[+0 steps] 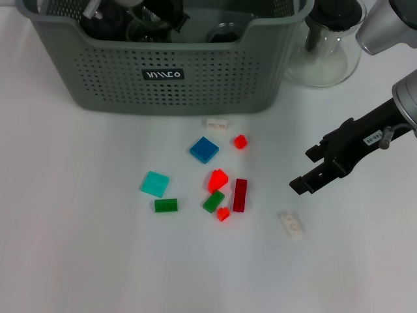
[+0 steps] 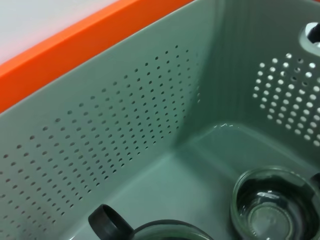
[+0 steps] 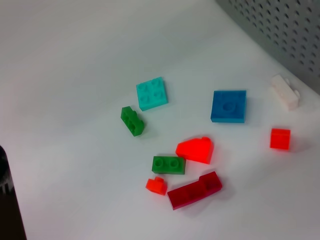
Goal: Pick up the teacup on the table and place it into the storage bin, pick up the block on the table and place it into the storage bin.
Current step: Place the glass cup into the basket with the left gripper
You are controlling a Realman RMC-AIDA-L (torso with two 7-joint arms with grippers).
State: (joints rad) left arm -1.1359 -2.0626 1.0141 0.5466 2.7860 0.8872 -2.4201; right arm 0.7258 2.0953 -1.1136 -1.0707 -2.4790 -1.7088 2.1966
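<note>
Hanging above the white table (image 1: 71, 261) in the head view, the right gripper (image 1: 311, 171) sits out to the right of the scattered blocks, its two black fingers a little apart with nothing between them. Just beneath and ahead of it lies a white block (image 1: 291, 223). Farther off to its left come the dark red bar (image 1: 240, 195), a bright red block (image 1: 218, 179), a green block (image 1: 213, 201), a tiny red piece (image 1: 223, 213), a second green block (image 1: 166, 205), a turquoise plate (image 1: 155, 184), a blue plate (image 1: 204, 150), a small red cube (image 1: 240, 141) and another white block (image 1: 217, 122). Beyond them stands the storage bin (image 1: 176, 81), well away from the claw, with dark parts and glass showing inside its rim. A glass teapot (image 1: 328, 45) stands beside the bin, behind the right arm.

The left wrist view looks down inside the storage bin (image 2: 125, 130): a glass teacup (image 2: 274, 207) rests on its floor, and a black ring (image 2: 107, 222) shows beside another glass rim. The left claw itself is not visible here, so I cannot tell how it stands.

The right wrist view shows the blocks lying on the table with none in the claw's hold: turquoise plate (image 3: 152, 93), blue plate (image 3: 229, 106), bright red block (image 3: 195, 149), dark red bar (image 3: 195, 190), and the bin's wall (image 3: 280, 25) beyond.
</note>
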